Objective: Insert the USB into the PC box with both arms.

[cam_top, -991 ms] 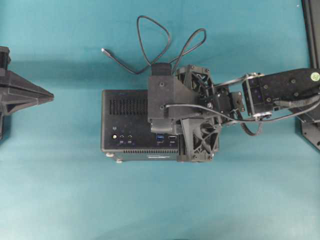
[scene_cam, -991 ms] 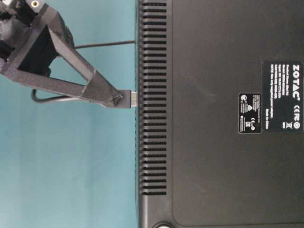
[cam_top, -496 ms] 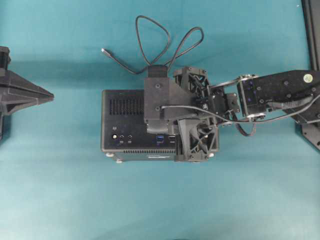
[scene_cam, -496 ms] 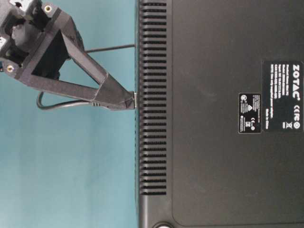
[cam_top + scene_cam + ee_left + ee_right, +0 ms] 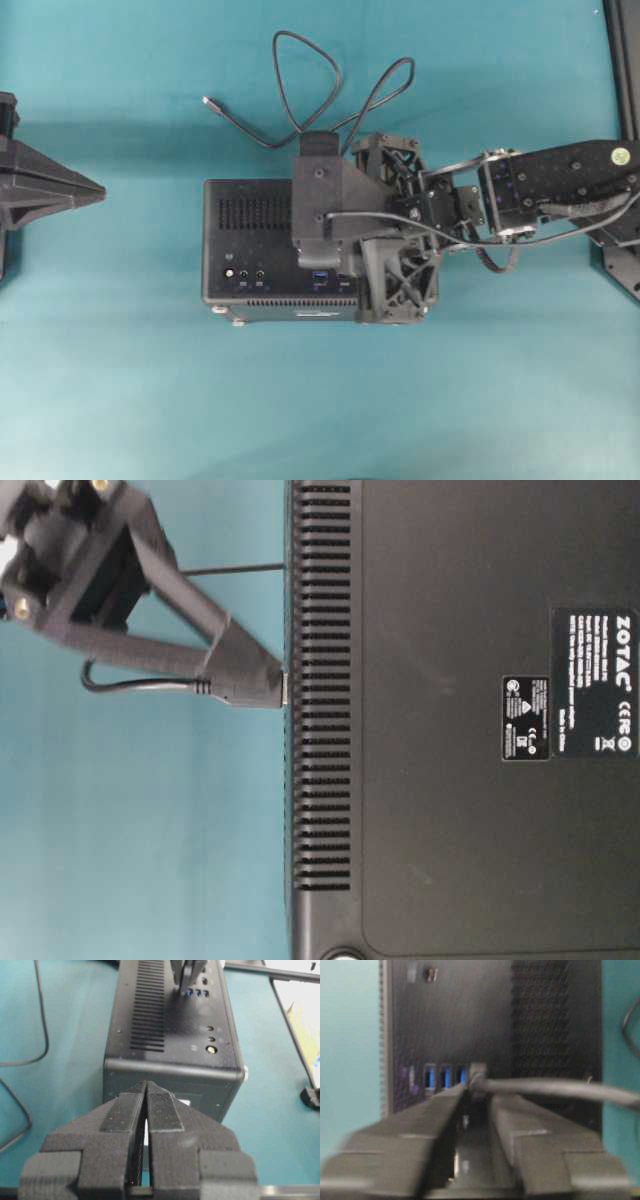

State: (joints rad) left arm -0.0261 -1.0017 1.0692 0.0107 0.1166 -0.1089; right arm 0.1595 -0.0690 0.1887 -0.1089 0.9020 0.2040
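The black PC box (image 5: 250, 215) lies mid-table with its port face up. My right gripper (image 5: 328, 262) reaches down over its blue ports (image 5: 442, 1076) and is shut on the USB plug (image 5: 477, 1079). In the table-level view the plug (image 5: 245, 692) sits between the fingertips and presses against the box's vented face (image 5: 320, 740); almost none of its metal tip shows. Its dark grey cable (image 5: 300, 70) loops behind the box. My left gripper (image 5: 98, 190) is shut and empty, apart from the box's left end, and points at that end (image 5: 170, 1085).
The cable's other silvery-tipped end (image 5: 207, 101) lies on the teal table behind the box's left part. A black arm base (image 5: 620, 260) stands at the right edge. Round sockets (image 5: 245, 272) sit on the box's left part.
My right gripper has pushed the plug toward the box; the metal tip, visible a second ago, is now almost wholly hidden. The gripper has kept its tilt. The left gripper has not moved.
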